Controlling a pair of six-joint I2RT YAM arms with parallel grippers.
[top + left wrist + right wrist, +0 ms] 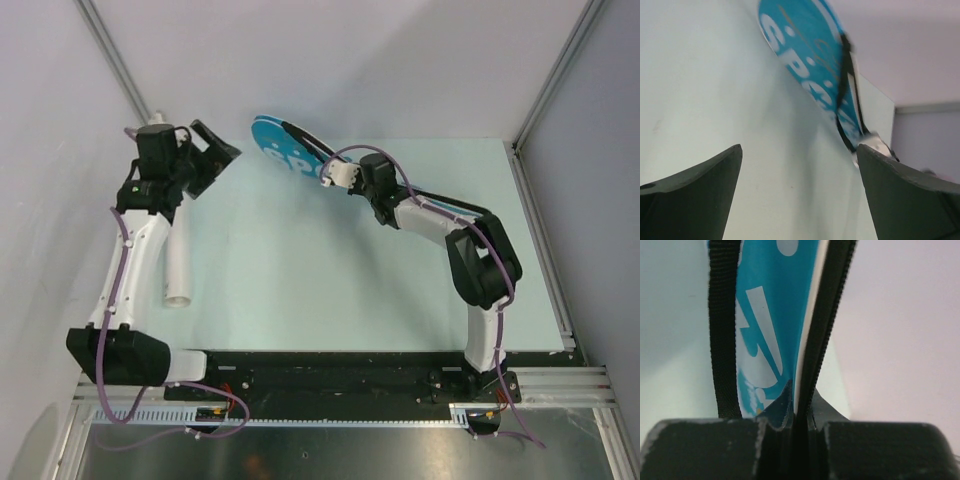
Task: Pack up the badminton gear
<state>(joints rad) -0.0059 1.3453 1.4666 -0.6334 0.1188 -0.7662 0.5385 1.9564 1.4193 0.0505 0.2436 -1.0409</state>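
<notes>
The blue "SPORT" racket bag with black edging is held up slantwise over the back of the table. It also shows in the left wrist view and the right wrist view. My right gripper is shut on the bag's black zipper edge. My left gripper is open and empty, held above the table at the back left. The white cylindrical tube lies on the table beside the left arm. Rackets and shuttlecocks are out of view.
The pale green table top is bounded by grey walls at the left, back and right. A metal frame rail runs along the table's right edge. The black base rail holds both arms at the near edge.
</notes>
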